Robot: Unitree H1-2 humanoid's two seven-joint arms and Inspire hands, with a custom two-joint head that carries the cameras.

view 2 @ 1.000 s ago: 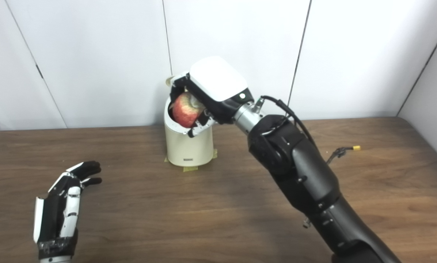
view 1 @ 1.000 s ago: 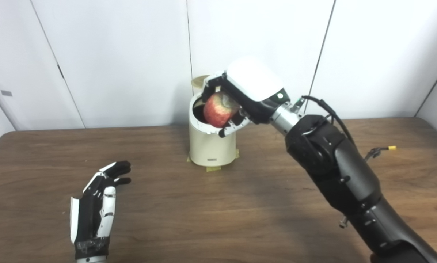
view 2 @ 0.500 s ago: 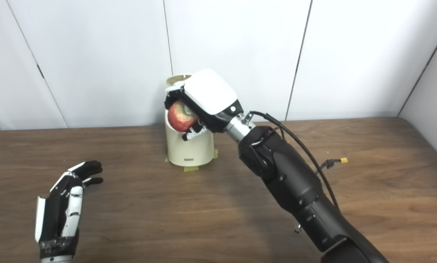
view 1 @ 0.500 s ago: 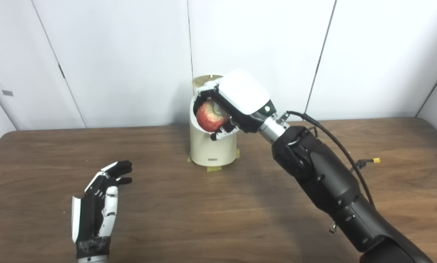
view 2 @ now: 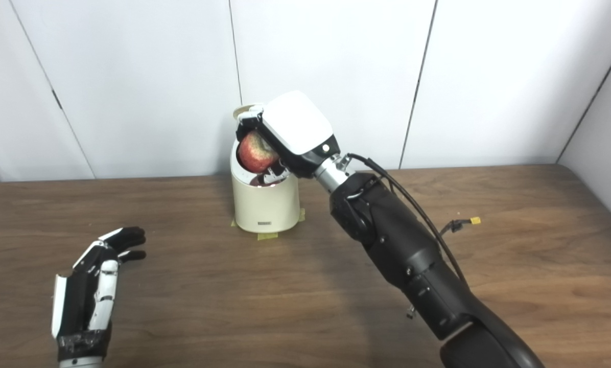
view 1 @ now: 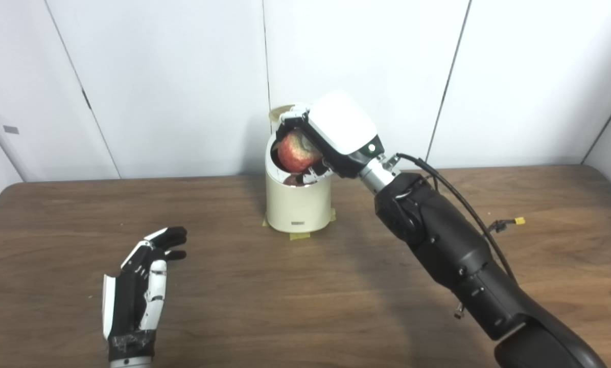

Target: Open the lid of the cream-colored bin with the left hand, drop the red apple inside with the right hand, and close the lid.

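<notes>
The cream-colored bin [view 1: 298,204] stands at the back middle of the table, its lid [view 1: 280,111] tipped up behind the opening. My right hand [view 1: 331,135] hovers over the bin's mouth, shut on the red apple [view 1: 295,152], which sits right at the opening. My left hand [view 1: 141,289] rests low at the front left of the table, partly open with its fingers together, far from the bin.
Yellow tape [view 1: 299,236] marks the bin's base on the brown wooden table [view 1: 244,286]. A loose cable with a yellow connector [view 1: 518,221] hangs beside my right forearm. White wall panels stand close behind the bin.
My right hand has carried the apple left and down, staying at the bin's opening. The left hand has barely moved.
</notes>
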